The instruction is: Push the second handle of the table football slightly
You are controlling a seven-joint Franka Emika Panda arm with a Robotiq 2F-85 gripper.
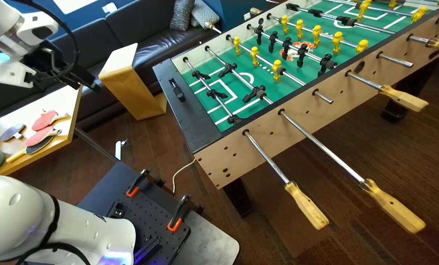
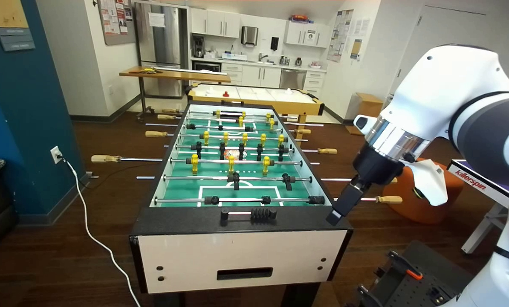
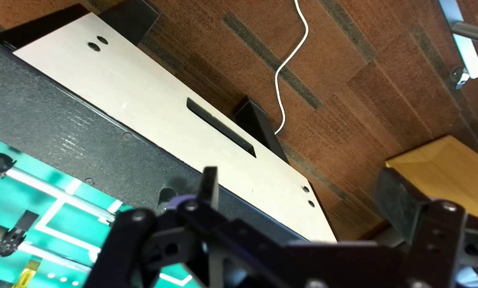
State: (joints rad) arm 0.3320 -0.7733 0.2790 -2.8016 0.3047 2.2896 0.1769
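The football table has a green field and rods with black and yellow figures. It shows in both exterior views, its black end rim facing the camera in an exterior view. The second rod's wooden handle is pulled far out, beside the first rod's wooden handle. In an exterior view the second rod runs behind my gripper, which mostly hides its handle. My gripper is raised, away from both handles. In the wrist view its fingers are wide apart with nothing between them. No handle shows there.
A low table holds paddles and a teal bowl. A wooden stand is by the black sofa. Clamps sit on my base cart. A white cable crosses the floor. An orange ottoman stands behind my arm.
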